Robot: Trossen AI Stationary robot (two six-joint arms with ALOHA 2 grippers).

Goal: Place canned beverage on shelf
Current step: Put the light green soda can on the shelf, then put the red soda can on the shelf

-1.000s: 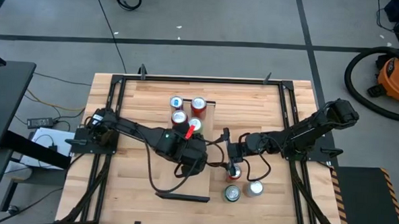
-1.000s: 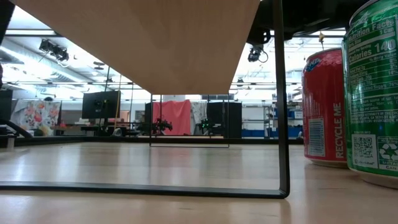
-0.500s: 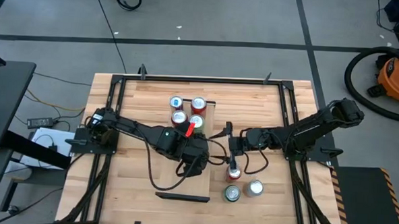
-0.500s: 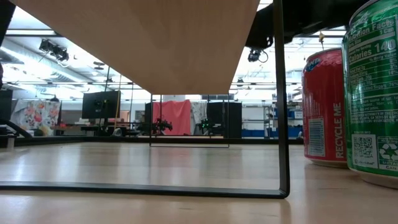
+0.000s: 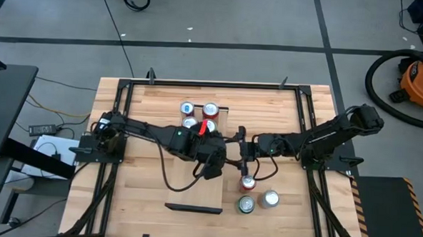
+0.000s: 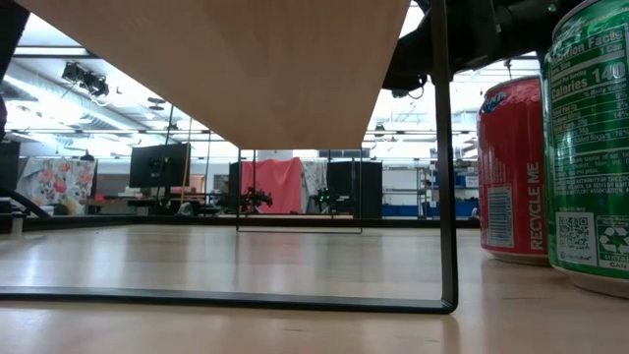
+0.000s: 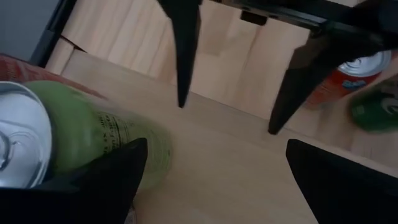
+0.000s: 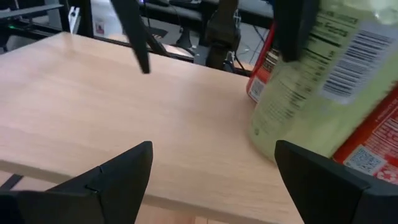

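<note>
Left gripper sits mid-table over the shelf, fingers spread, nothing between them — green can stands just beside one finger. Right gripper waits open nearby. Four cans cluster toward the far edge, likely stocked; three stand near the front edge

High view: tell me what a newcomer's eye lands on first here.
The two dark arms meet at mid-table, the left gripper over the shelf and the right gripper just beside it, open and empty. A cluster of four cans stands on the shelf's far end. Three more cans stand on the tabletop to the shelf's right, a red one nearest the right gripper.
</note>
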